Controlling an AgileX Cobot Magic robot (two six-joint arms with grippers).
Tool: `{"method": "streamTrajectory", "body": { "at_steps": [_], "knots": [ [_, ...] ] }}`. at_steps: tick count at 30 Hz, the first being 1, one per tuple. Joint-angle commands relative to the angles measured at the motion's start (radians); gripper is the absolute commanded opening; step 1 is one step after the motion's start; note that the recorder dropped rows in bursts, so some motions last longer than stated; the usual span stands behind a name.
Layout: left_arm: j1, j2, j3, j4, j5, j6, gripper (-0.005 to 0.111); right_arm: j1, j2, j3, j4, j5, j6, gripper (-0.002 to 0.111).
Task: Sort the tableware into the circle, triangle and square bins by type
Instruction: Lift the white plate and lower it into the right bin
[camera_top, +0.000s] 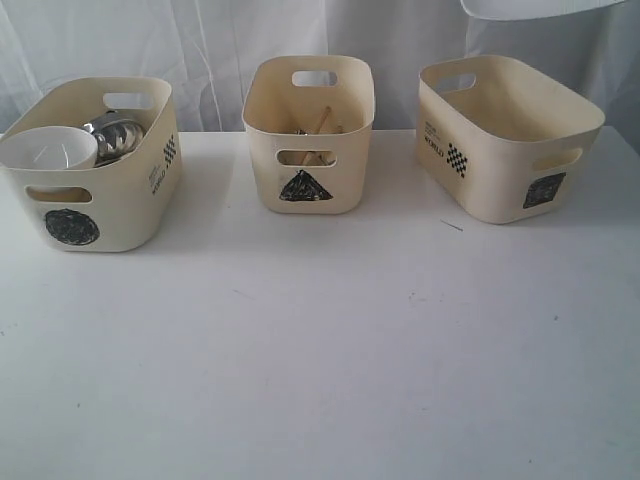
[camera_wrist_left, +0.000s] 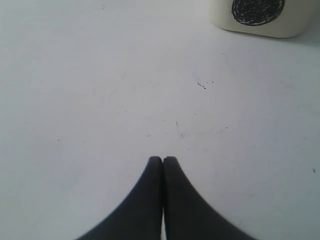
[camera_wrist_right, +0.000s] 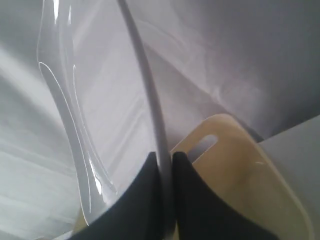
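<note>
worktop: white, carrying three cream bins in a row before a white curtain.

circle bin, on the left of the exterior view: a white bowl sits at its near left corner, rim just above the bin's edge. behind it is a steel vessel, mostly hidden by the bowl and the bin wall; whether it is a mug or a bowl cannot be told. anything lower in the bin is out of sight.

triangle bin, middle: tan chopsticks lean inside, seen above the rim line and again through the front handle slot. other contents are too small and shadowed to identify.

square bin, right: only the upper inner walls are visible; the floor is hidden by the near wall.

plate: white, held in the air above the square bin, cut off by the top edge of the exterior view, which does not take in the hand carrying it.

right hand: fingers clamped on the plate's rim, the plate seen nearly edge-on in the wrist view, with the square bin below it.

left hand: fingers pressed together, nothing between them, over bare worktop. a corner of the circle bin shows, cropped, at that view's edge.
</note>
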Motion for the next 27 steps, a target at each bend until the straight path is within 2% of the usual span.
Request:
{"method": "streamTrajectory", "body": {
  "at_steps": [1,9,19,22,27],
  "knots": [
    [-0.001,-0.005,0.013,-0.008,0.017,-0.001,0.000,-0.007,0.015,-0.014,-0.118,-0.104,-0.036,0.000],
    [-0.001,-0.005,0.013,-0.008,0.017,-0.001,0.000,0.015,0.055,-0.014,-0.396,-0.116,-0.037,0.000],
    [-0.001,-0.005,0.013,-0.008,0.017,-0.001,0.000,0.042,0.067,-0.014,-0.415,-0.162,-0.089,0.001],
    [-0.001,-0.005,0.013,-0.008,0.017,-0.001,0.000,0.042,0.067,-0.014,-0.417,-0.135,-0.093,0.010],
    [-0.001,-0.005,0.013,-0.008,0.017,-0.001,0.000,0.042,0.059,-0.014,-0.408,-0.094,-0.093,0.034]
  ]
}}
